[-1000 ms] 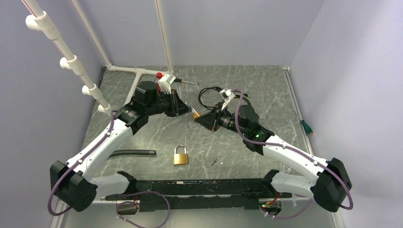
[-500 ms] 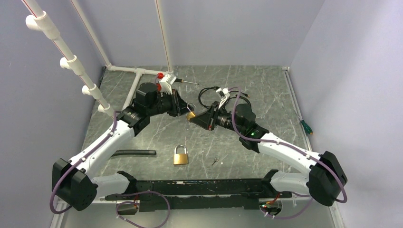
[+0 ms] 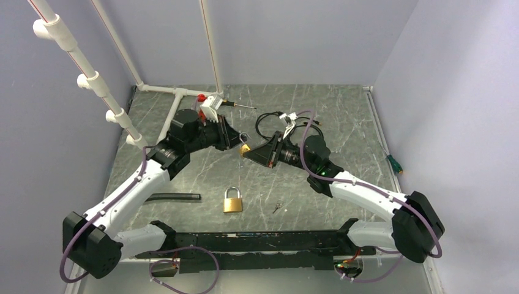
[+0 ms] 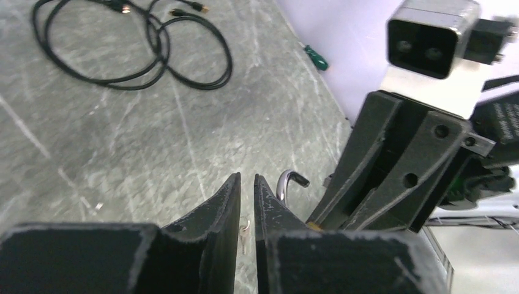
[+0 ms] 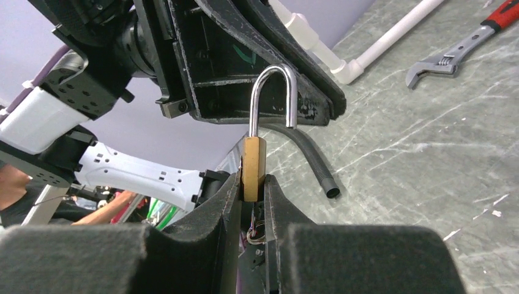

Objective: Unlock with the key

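My right gripper [image 3: 251, 152] [image 5: 251, 176] is shut on the body of a brass padlock [image 3: 245, 149] [image 5: 253, 165], held up above the table. Its steel shackle [image 5: 273, 76] [image 4: 287, 181] stands open, one end free. My left gripper [image 3: 238, 138] [image 4: 246, 176] is shut with only a thin slit between the fingers. Its tips are right beside the shackle, and I see nothing held in them. A small key [image 3: 277, 208] lies on the table in front of the right arm. A second brass padlock [image 3: 232, 200] lies closed at the front middle.
A coiled black cable [image 3: 269, 122] [image 4: 134, 55] lies at the back middle and a black hose [image 3: 171, 197] [image 5: 309, 159] at the front left. A red-handled wrench [image 5: 440, 61] and white pipe frame [image 3: 177, 92] are at the back left. A green screwdriver [image 3: 393, 164] lies by the right wall.
My right gripper has carried the padlock a little to the left, up to the left gripper's tips. The left arm has shifted slightly.
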### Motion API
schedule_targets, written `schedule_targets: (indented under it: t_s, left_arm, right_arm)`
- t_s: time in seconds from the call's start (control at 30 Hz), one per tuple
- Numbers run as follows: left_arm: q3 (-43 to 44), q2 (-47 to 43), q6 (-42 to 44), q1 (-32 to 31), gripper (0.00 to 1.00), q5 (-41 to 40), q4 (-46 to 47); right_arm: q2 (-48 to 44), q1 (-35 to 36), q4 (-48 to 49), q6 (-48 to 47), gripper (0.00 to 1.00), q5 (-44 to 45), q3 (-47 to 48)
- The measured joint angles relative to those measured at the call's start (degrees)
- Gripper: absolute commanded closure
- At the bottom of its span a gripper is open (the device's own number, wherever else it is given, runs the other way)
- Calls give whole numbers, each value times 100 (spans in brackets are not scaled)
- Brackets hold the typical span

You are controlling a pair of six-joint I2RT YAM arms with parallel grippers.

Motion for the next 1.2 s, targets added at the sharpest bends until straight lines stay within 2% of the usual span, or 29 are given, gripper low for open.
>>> schedule_targets:
  t_s: [0.13, 0.27, 0.5, 0.6, 0.83, 1.2]
  left_arm:
    - [186, -87, 111, -2, 80, -645, -695]
    - [535, -107, 138, -4, 79, -1685, -1681]
    - [1611, 330, 313, 28, 79, -3388, -3340]
    - [1805, 538, 487, 81, 76, -3698, -3674]
    - [1746, 708, 839, 236, 77, -4011, -3919]
    - [1377, 699, 1436, 330, 77, -4323, -3928]
  right_arm:
    - [-175, 2, -358, -83, 100, 275, -2]
    - [-463, -7, -787, -227, 100, 715, -17]
    - [-929, -223, -1467, -422, 100, 1440, -245]
    - [-1016, -426, -1668, -420, 100, 1609, -470]
    - [-994, -1078, -1919, -256, 100, 1615, -1300]
    - [109, -1257, -1825, -83, 100, 1545, -1486]
